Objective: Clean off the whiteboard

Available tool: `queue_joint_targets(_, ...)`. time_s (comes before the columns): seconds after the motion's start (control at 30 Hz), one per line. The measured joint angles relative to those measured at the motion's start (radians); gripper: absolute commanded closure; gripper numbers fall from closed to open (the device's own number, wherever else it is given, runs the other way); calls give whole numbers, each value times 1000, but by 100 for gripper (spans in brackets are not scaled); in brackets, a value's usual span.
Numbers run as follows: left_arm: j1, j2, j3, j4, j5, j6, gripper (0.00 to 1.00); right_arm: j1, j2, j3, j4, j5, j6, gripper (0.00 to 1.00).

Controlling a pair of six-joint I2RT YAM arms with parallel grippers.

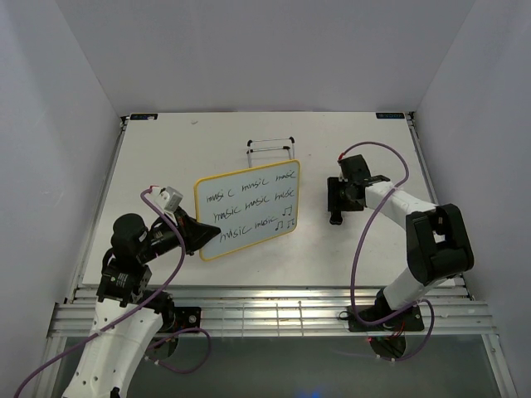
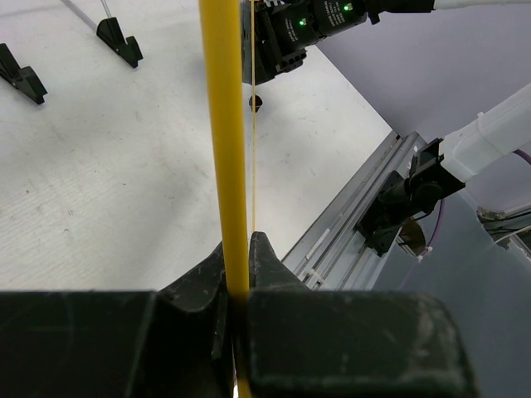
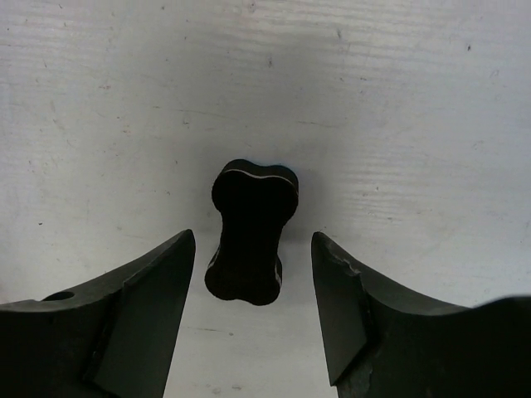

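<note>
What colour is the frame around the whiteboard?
Yellow. The whiteboard frame shows best in the top external view, running all round the board.

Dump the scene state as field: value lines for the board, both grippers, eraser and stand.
whiteboard: yellow frame, three rows of "music" plus notes, unwiped
left gripper: shut on whiteboard frame, near its lower-left corner
right gripper: open, straddling eraser, gaps on both sides
eraser: black, bone-shaped, lying on table
wire stand: on table, beyond whiteboard's far edge
</note>
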Motion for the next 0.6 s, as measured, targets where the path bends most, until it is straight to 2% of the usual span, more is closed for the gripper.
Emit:
queue_joint_targets(0.27,0,-3,-2,1,2,0,100,29,52,12,5,13,1,46)
queue_joint_targets(0.37,0,-3,-2,1,2,0,100,32,57,12,5,23,2,53)
queue_joint_targets(0.43,0,-1,-3,2,2,0,100,34,57,12,5,31,2,63)
queue_joint_targets(0.6,0,14,-11,10,0,-1,100,37,57,12,5,39,5,74)
